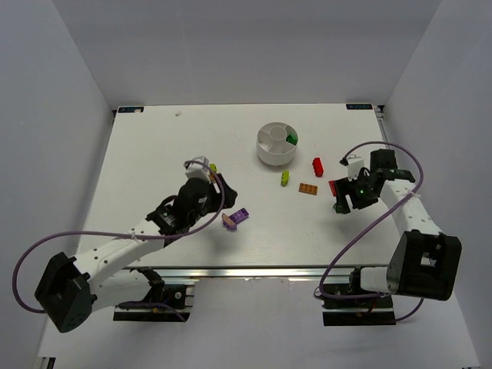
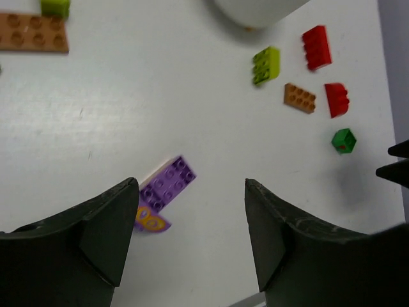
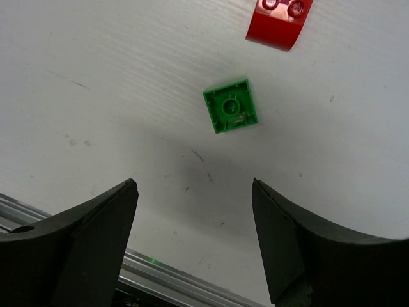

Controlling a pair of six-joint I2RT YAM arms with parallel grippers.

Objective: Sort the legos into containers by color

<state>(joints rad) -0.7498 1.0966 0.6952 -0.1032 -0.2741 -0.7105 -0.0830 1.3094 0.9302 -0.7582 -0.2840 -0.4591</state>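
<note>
The white dish [image 1: 278, 142] stands at the back centre with a dark green lego [image 1: 291, 139] in one wedge. Loose legos lie in front of it: red [image 1: 317, 166], yellow-green [image 1: 285, 177] and orange [image 1: 308, 189]. My left gripper [image 2: 190, 185] is open and empty above the table. A purple brick [image 2: 167, 183] and a purple-and-yellow piece [image 2: 151, 220] lie just off its left finger. My right gripper [image 3: 193, 182] is open and empty too. Ahead of it lie a green brick [image 3: 231, 105], studs down, and a red brick [image 3: 278, 22].
An orange plate [image 2: 32, 32] and a yellow-green brick [image 2: 55, 6] lie at the far left of the left wrist view. The table's front rail [image 3: 179, 281] runs just below my right gripper. Purple cables loop beside both arms.
</note>
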